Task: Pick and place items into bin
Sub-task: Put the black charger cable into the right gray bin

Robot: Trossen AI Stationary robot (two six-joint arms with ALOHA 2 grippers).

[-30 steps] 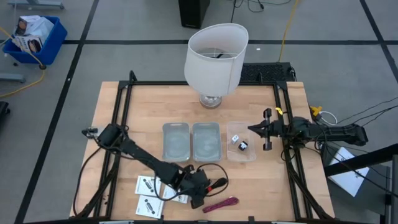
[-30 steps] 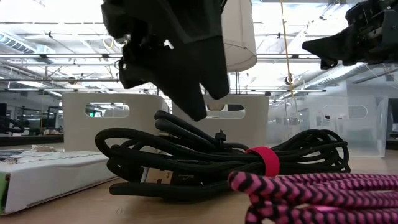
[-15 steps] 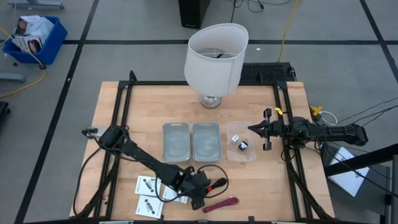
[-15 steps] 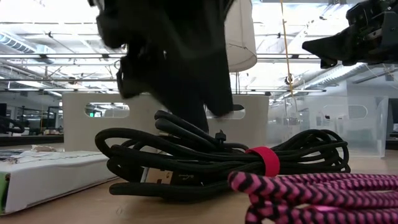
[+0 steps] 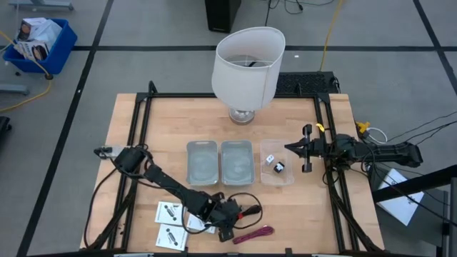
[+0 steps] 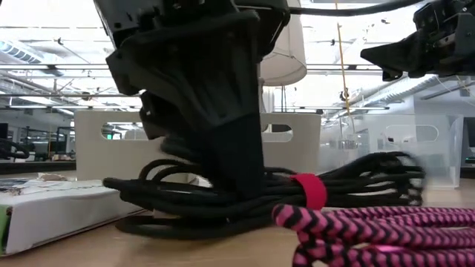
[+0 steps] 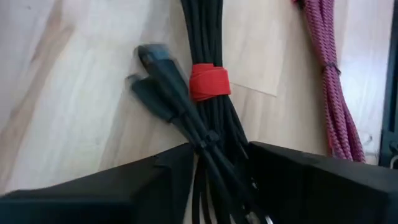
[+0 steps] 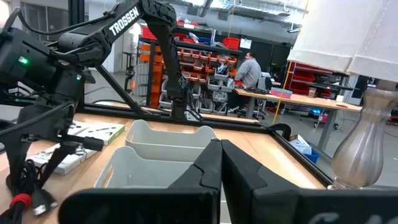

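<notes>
The black cable (image 5: pixel 241 205), a coiled bundle tied with a red strap (image 7: pixel 209 82), lies on the wooden table near its near edge. My left gripper (image 7: pixel 219 155) is down on it, closing on the bundle. The red braided cable (image 5: pixel 254 233) lies just nearer the edge, flat on the wood. Three white square packets (image 5: pixel 170 211) (image 5: pixel 171 235) lie flat to the left. My right gripper (image 5: pixel 288 148) hovers shut above the clear bin (image 5: pixel 277 175) at the right, touching nothing. My left gripper has the black cable's bundled strands (image 7: pixel 217 140) between its two fingers (image 6: pixel 237 159), a short way from the red strap. The fingers slant down from above and from the table's left, one on each side, with the strands running between them. The bundle rests on the table.
Two grey bins (image 5: pixel 201 161) (image 5: pixel 236 161) stand side by side mid-table, beside the clear bin with small blocks inside (image 5: pixel 274 163). A big white lampshade (image 5: pixel 248 68) on a metal foot stands at the far edge. A black frame (image 5: pixel 143 135) borders the table.
My left gripper has sunk onto the black cable and is closing on its bundle. The strands have been drawn together and pressed lower, and the bundle's right end has shifted; the red cable has stayed put.
</notes>
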